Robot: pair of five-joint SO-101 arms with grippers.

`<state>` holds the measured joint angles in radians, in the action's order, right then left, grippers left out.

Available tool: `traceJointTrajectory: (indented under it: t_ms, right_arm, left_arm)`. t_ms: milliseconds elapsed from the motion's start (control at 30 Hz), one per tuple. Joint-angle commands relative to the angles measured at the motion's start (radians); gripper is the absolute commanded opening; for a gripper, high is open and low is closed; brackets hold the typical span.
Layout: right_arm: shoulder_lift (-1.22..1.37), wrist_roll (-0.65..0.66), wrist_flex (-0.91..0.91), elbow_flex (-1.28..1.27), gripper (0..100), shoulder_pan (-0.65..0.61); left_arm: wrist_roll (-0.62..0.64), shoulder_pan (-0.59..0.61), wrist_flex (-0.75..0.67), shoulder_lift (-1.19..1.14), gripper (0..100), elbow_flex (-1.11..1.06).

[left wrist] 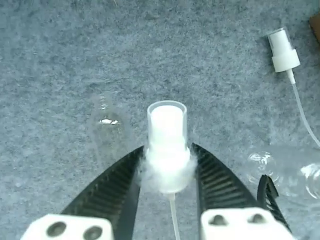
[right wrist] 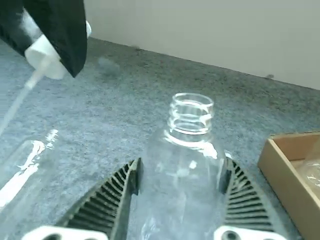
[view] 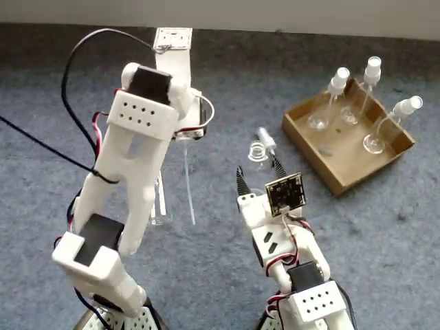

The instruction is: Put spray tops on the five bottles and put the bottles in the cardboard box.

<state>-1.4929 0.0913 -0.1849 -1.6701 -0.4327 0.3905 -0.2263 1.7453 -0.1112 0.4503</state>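
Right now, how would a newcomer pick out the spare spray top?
Find the cardboard box on the right. Between it and the open bottle in the right arm's jaws, a spray top lies on the carpet. Unlike the three tops on boxed bottles and the held top in the left arm's jaws, it lies loose, untouched.

Nothing to read here: no legible print, label or number on the bottle (right wrist: pixel 187 150), the spray top (left wrist: pixel 167 150) or the cardboard box (view: pixel 309 158).
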Motion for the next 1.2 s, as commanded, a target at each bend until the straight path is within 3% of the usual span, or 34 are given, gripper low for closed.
traceJointTrajectory:
  t_ms: [0,433,767,1033,1167]
  right_arm:
    - [-0.015,-0.002,0.051,-0.116,17.9,-0.071]
    - [-0.013,0.000,0.260,-0.116,17.8,-0.193]
    - [-0.013,-0.003,0.191,-0.116,17.8,-0.197]
    - [-0.013,-0.002,0.091,-0.116,17.8,-0.197]
    - [-0.013,0.000,0.088,-0.116,17.8,-0.197]
  left_arm:
    - [-0.086,0.030,0.002,0.168,0,-0.059]
    - [-0.137,0.061,-0.017,0.621,1,-0.188]
    - [-0.137,0.035,-0.454,0.812,1,-0.361]
    - [-0.137,-0.239,-0.678,0.941,1,-0.542]
    - [-0.204,-0.252,-0.776,0.969,1,-0.685]
